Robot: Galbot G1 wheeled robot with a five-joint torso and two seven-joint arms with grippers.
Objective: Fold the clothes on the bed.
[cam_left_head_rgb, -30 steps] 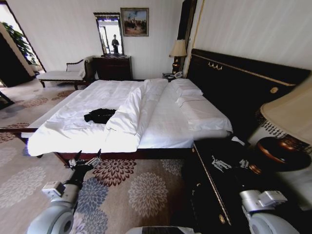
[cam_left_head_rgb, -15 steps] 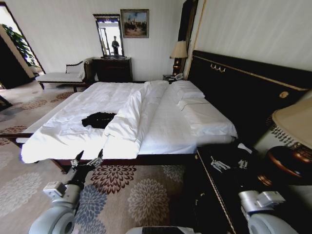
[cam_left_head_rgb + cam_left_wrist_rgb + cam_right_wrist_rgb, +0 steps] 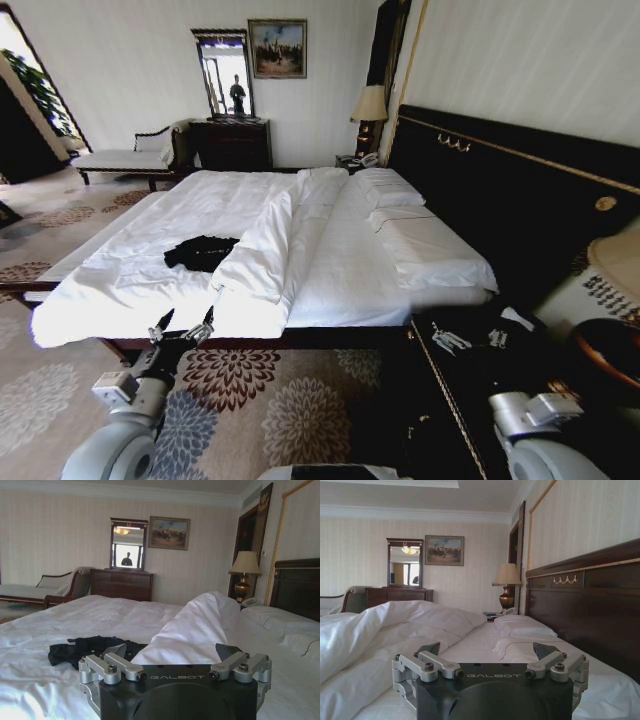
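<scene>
1. The whole head view has slid over the last second: the bed point(image 3: 120, 300) now fills more of the picture, its near side edge lies lower in it, and the lamp and dark nightstand at the right are slipping out. That is the camera moving with the robot, so I judge the robot is driving or turning toward the bed; the things themselves have not shifted.
2. The T-shirt point(image 3: 200, 252) lies crumpled on the white duvet, near the bed's near side edge and just beside the folded-back ridge of duvet point(image 3: 262, 250). From the left wrist it shows as a dark heap ahead point(image 3: 85, 649).
3. The left pincer point(image 3: 181, 330) is held forward, its tips spread, over the carpet just short of the bed's near edge, holding nothing.
4. The right pincer point(image 3: 487, 652) is spread as well, empty, facing the pillows point(image 3: 522, 626) and headboard point(image 3: 590, 605).
5. Meaning for the task: folding has not begun; the approach is closing the gap, and the shirt looks not yet within reach.
</scene>
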